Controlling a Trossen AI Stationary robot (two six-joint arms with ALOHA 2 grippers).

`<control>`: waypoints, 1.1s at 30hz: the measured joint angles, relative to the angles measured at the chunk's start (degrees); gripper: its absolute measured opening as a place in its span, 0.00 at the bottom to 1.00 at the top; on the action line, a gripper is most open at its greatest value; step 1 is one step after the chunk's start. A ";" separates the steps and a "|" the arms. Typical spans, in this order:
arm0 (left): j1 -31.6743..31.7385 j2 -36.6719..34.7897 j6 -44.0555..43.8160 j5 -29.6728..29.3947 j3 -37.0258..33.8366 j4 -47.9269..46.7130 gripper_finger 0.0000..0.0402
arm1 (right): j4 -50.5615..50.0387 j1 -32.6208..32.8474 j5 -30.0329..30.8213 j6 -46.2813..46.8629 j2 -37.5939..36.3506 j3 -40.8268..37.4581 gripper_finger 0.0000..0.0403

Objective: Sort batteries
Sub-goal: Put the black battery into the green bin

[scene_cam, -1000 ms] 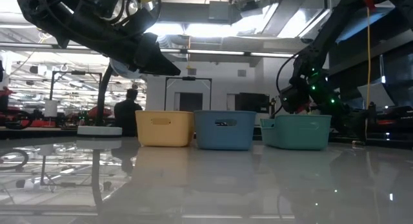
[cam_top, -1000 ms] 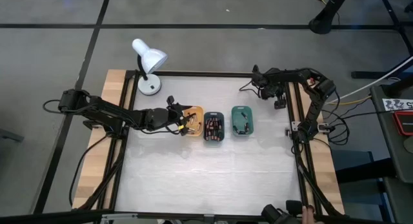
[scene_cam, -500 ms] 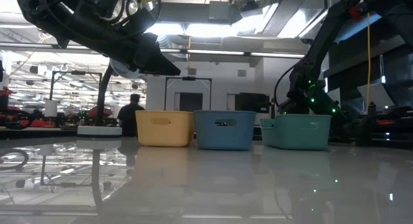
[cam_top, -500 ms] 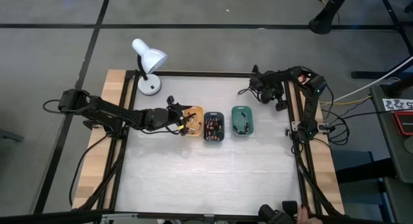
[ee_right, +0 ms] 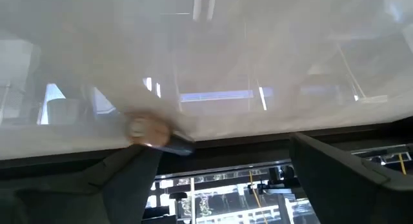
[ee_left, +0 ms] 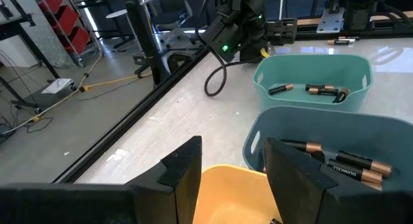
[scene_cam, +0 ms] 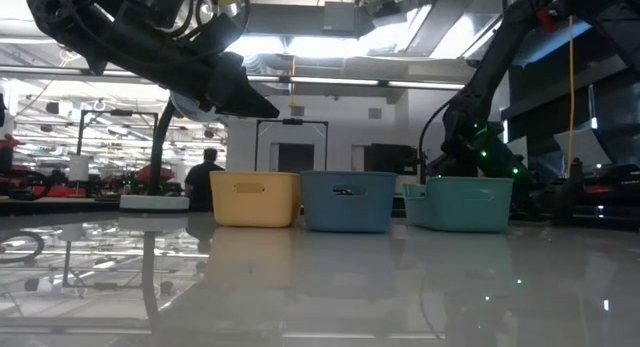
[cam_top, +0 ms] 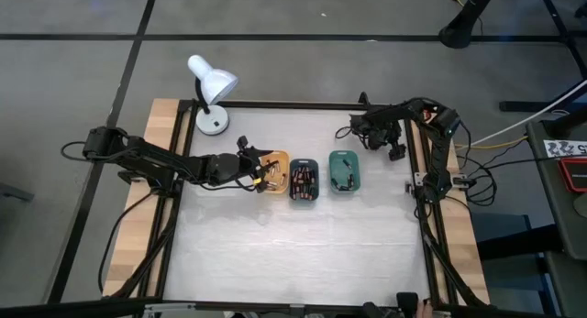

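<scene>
High view: left hand (cam_top: 263, 170) hovered open and empty over the orange tray (cam_top: 275, 171), frame center-left. Batteries (cam_top: 304, 180) lay in the dark teal tray (cam_top: 304, 198) at center, a few more in the green tray (cam_top: 346, 184) beside it. Right hand (cam_top: 356, 129) sat open by a battery on the tabletop (cam_top: 293, 254), upper right. White lamp (cam_top: 210, 91) stood upper left.

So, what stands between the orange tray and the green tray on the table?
The dark teal tray, holding several batteries, stands between the orange tray and the green tray. The high view shows all three in a row.
</scene>
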 joint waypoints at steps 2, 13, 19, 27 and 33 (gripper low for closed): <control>0.00 0.00 -0.05 0.01 0.00 0.00 0.39 | -0.89 0.94 -0.79 1.43 0.00 0.00 0.81; 0.00 0.00 -0.24 0.01 0.00 0.02 0.39 | -2.10 0.90 -5.13 2.92 -0.01 0.00 0.40; 0.00 0.00 -0.27 0.01 0.00 0.04 0.39 | -1.84 0.77 -7.37 2.82 -0.04 1.76 0.11; 0.00 0.00 -0.27 0.01 0.00 0.06 0.39 | -9.33 0.88 -11.82 9.57 0.00 9.93 0.09; 0.00 0.00 -0.27 0.01 0.00 0.08 0.39 | -16.39 0.93 -15.00 12.52 -2.62 17.45 0.05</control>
